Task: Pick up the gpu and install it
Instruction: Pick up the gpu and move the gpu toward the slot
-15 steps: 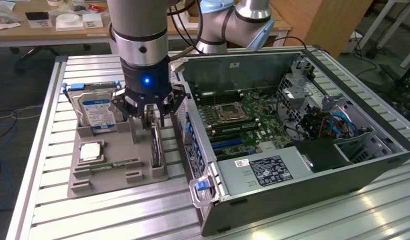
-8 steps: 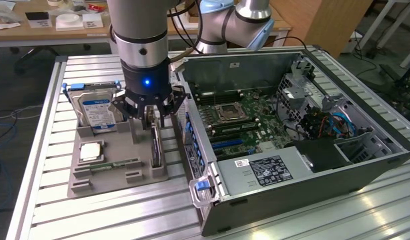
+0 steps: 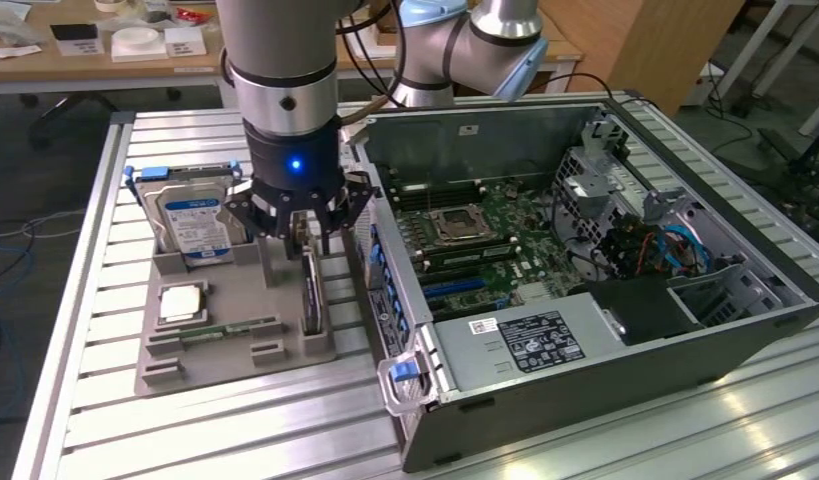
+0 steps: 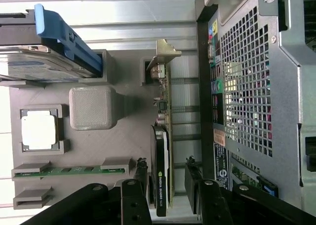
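Note:
The gpu (image 3: 310,297) is a thin black card standing on edge in a slot of the grey holder (image 3: 284,350). In the wrist view the gpu (image 4: 162,175) shows its silvery bracket (image 4: 165,51) at the far end. My gripper (image 3: 306,238) hangs directly over the card's near end. It is open, and one finger (image 4: 141,174) stands on each side of the card with a gap between pad and card. The gripper (image 4: 167,178) holds nothing.
On the same holder stand a silver hard drive (image 3: 196,222) with blue handles, a processor chip (image 3: 182,301) and a green memory stick (image 3: 230,329). The open computer case (image 3: 609,350) sits close beside the holder, on the exterior view's right, its motherboard (image 3: 479,240) exposed.

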`<state>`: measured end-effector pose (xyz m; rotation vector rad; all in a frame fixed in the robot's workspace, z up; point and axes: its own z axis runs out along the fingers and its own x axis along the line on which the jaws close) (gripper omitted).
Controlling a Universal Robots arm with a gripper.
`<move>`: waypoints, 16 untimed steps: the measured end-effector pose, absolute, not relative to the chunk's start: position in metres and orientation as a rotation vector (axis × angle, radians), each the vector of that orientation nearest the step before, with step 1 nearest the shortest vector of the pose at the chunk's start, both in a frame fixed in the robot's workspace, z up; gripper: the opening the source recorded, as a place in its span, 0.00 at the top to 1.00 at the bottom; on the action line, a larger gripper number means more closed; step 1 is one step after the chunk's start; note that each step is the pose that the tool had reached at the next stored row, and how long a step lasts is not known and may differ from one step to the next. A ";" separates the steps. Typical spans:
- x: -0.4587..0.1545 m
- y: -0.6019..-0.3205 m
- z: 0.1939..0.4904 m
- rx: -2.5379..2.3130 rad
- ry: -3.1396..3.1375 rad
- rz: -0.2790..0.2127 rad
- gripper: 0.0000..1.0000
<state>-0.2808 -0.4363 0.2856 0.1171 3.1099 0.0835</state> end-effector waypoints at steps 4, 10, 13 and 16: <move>-0.281 -0.436 0.286 0.117 3.110 0.084 0.56; -0.281 -0.436 0.284 0.117 3.110 0.083 0.56; -0.281 -0.436 0.276 0.117 3.110 0.084 0.56; -0.281 -0.436 0.274 0.117 3.110 0.084 0.56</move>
